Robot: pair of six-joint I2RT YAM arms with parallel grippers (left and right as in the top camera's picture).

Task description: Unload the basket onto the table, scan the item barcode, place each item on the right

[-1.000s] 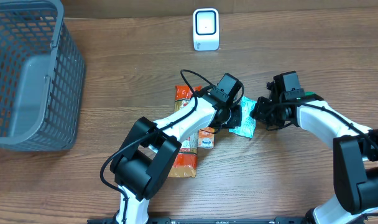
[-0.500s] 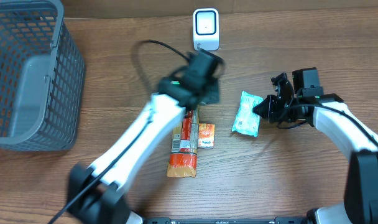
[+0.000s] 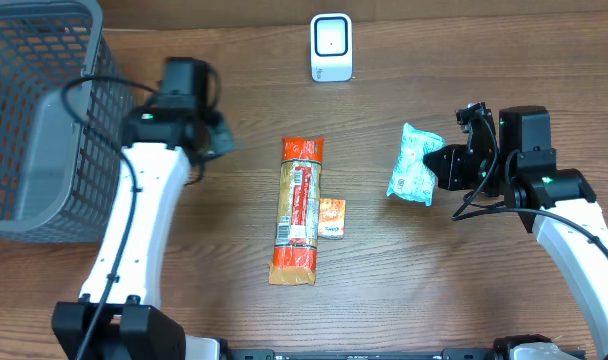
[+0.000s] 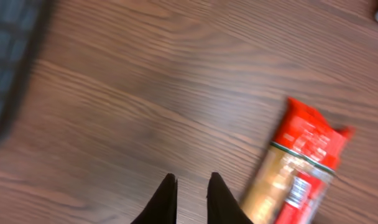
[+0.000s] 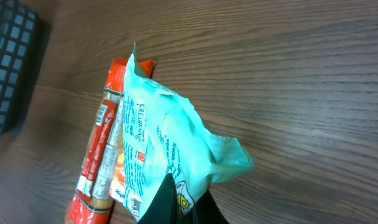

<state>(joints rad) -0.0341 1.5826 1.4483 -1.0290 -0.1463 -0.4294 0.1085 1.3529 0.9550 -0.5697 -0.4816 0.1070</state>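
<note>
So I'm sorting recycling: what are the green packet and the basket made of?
Green packet: thin, crinkly plastic film by the look, creased and printed, pinched in the right gripper. Basket: likely rigid grey plastic, a matte moulded lattice.

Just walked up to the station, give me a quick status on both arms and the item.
Right gripper shut on teal packet. Left gripper empty, nearly shut, near basket. Scanner path clear.
</note>
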